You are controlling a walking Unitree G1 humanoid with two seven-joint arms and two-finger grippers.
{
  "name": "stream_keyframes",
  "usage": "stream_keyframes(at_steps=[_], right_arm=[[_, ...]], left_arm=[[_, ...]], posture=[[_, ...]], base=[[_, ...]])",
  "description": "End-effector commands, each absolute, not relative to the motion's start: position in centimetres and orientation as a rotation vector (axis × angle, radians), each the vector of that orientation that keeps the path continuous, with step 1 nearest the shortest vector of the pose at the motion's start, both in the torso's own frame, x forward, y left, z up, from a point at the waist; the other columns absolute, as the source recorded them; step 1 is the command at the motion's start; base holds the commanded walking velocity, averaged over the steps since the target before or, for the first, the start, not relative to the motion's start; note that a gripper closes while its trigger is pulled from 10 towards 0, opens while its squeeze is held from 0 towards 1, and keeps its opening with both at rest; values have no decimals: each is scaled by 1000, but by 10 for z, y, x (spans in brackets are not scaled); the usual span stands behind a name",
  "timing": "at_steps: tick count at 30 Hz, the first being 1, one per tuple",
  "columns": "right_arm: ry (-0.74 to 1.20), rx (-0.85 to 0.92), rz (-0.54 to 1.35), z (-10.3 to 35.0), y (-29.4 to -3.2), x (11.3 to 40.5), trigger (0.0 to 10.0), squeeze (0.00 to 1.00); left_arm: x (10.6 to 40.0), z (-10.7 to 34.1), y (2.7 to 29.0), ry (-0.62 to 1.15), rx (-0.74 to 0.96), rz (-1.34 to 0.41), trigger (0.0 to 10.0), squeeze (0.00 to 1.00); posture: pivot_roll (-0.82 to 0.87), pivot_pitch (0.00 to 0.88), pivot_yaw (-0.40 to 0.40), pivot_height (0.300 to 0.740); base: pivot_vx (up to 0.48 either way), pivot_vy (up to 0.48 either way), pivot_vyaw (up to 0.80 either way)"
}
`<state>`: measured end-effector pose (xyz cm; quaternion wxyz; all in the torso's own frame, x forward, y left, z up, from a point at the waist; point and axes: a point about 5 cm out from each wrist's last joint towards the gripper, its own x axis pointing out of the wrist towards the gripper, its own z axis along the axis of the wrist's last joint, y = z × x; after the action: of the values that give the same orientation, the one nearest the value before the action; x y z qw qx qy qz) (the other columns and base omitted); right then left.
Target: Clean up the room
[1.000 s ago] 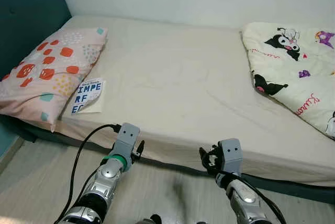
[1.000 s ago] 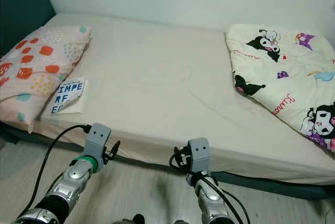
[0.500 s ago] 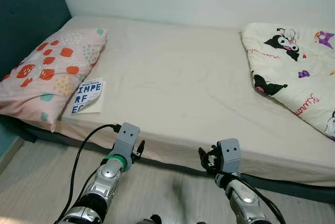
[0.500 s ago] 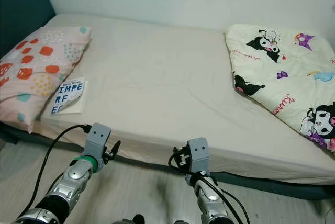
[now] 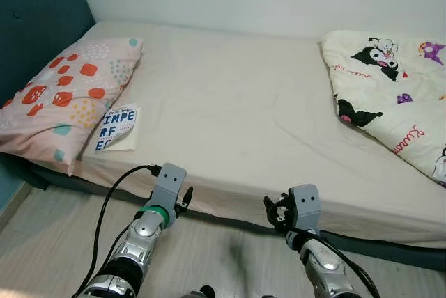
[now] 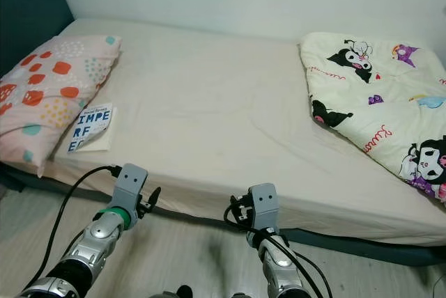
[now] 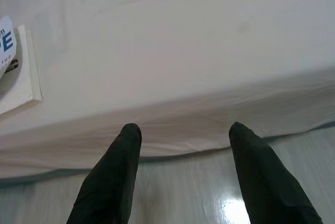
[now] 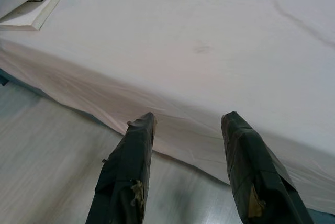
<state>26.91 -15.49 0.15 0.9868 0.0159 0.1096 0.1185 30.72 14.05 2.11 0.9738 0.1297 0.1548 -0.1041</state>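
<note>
Both pincers hang spread wide and empty at the bed edge: left pincer, right pincer. The paperback book lies on the sheet beyond the left pincer, beside the spotted pillow.

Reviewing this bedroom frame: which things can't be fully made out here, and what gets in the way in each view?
- Book: eye views, its cover curls up and the pillow sits against it, so the title reads only in part; left wrist view cuts it at the edge.
- Cartoon blanket: eye views, cut off by the frame's edge.
- Under the bed: hidden by the mattress.
- Left gripper and right gripper: both open, empty.
</note>
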Motion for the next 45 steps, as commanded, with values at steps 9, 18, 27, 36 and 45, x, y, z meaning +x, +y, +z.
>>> stream_keyframes(at_steps=[9, 18, 27, 36, 45], right_arm=[[232, 46, 239, -2, -152, 265, 10000, 0], [233, 45, 238, -2, -152, 266, 10000, 0], [234, 42, 240, -2, -153, 266, 10000, 0], [237, 38, 241, -3, -154, 265, 10000, 0], [242, 32, 247, -3, -154, 264, 10000, 0]], left_arm=[[303, 18, 142, 311, 283, -224, 10000, 0], [303, 18, 142, 312, 285, -222, 10000, 0], [303, 18, 141, 314, 285, -223, 10000, 0], [303, 17, 140, 316, 284, -225, 10000, 0], [302, 16, 139, 321, 282, -223, 10000, 0]], posture=[[-19, 48, 58, 740], [-19, 46, 58, 740], [-20, 45, 58, 740], [-21, 43, 55, 740], [-24, 41, 52, 740]], base=[[0, -460, 0], [0, -419, 0], [0, -355, 0], [0, -307, 0], [0, -235, 0]])
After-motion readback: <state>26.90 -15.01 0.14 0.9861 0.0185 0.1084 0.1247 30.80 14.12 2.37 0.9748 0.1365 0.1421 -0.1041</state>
